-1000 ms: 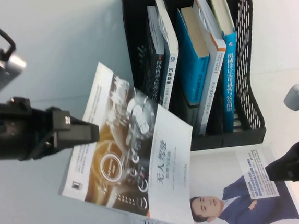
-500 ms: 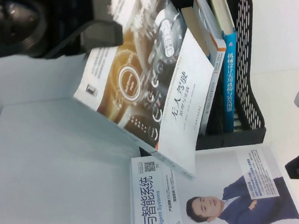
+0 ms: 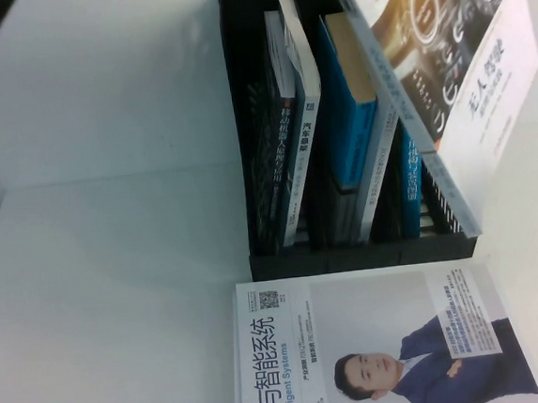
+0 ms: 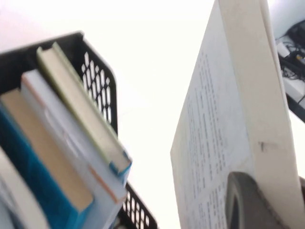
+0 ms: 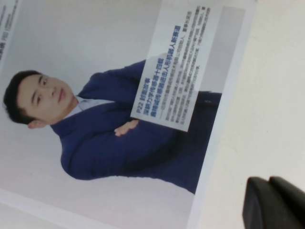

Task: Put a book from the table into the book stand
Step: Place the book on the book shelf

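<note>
Book point(image 4: 224, 124) between left jaws point(image 4: 248, 200)

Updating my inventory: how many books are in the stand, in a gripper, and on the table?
Shelved in stand: 5
Book in left gripper, over stand's right side: 1
Man-cover book on table, right gripper beside it: 1
Total: 7

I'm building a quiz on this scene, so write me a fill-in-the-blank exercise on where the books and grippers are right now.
1. The book is held tilted in the air over the ____ side of the book stand.
2. The left gripper is shut on the ____.
3. The white book picturing a man in a blue suit lies flat on the ____.
4. The right gripper hovers beside the ____-suited man's cover.

Missing words: right; book; table; blue
</note>
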Tool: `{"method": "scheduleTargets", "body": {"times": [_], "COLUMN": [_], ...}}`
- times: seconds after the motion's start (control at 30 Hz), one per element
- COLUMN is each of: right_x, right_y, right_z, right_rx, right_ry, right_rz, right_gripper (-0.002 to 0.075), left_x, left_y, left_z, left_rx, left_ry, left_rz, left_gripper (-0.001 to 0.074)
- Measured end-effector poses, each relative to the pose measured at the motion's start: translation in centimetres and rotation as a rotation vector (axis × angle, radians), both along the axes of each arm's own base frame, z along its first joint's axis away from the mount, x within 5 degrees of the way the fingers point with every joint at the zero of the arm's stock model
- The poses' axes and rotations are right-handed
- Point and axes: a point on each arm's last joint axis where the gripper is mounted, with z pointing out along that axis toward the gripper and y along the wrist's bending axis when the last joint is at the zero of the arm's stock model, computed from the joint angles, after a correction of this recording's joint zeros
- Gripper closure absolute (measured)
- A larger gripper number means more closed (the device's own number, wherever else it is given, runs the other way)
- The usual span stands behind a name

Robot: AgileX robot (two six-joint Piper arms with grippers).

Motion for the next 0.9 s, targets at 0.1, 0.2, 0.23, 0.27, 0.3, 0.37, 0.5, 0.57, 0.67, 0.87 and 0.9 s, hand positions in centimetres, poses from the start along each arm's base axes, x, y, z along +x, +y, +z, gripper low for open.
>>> {"method": "scheduleTargets", "body": {"times": [0.1,0.2,0.23,0.27,0.3,0.37,0.5,0.57,0.67,0.87,0.9], "right_x": [-0.1,-0.1,-0.1,-0.1,-0.1,-0.1,0.0,0.0,0.0,0.0,0.0], "right_y": [0.0,0.0,0.0,0.0,0.0,-0.1,-0.1,-0.1,-0.1,0.0,0.0], "right_z": [-0.1,-0.1,-0.1,-0.1,-0.1,-0.1,-0.1,-0.1,-0.1,-0.1,-0.1], "right_rx": [-0.005,-0.005,-0.005,-0.005,-0.005,-0.006,-0.005,-0.004,-0.004,-0.002,0.000], "right_ry": [0.006,0.006,0.006,0.006,0.006,0.006,0.002,-0.002,-0.002,-0.004,-0.004], "right_rz": [0.000,0.000,0.000,0.000,0.000,-0.001,-0.002,-0.003,-0.003,-0.004,-0.005], "right_gripper": [0.0729,0.0729,0.0729,0.0729,0.0729,0.0729,0.0729,0.0729,0.0729,0.0729,0.0729], "left_x": [1.5,3.2,3.8,4.4,4.8,5.5,5.9,6.1,6.2,6.5,6.7], "left_y": [-1.1,-1.6,-1.8,-1.9,-1.9,-1.9,-1.8,-1.5,-1.3,-1.7,-2.0], "left_z": [-0.2,-0.9,-1.3,-1.8,-2.1,-2.7,-2.9,-2.9,-2.7,-2.9,-3.0], "left_rx": [-0.004,-0.006,0.003,0.016,0.034,0.056,0.064,0.068,0.070,0.062,0.058], "left_ry": [-0.015,-0.009,-0.008,-0.011,-0.017,-0.018,-0.026,-0.036,-0.051,-0.071,-0.078], "left_rz": [0.042,0.137,0.173,0.206,0.234,0.276,0.323,0.349,0.375,0.371,0.368], "left_gripper": [0.0635,0.0636,0.0636,0.0636,0.0636,0.0636,0.0636,0.0636,0.0636,0.0636,0.0636]}}
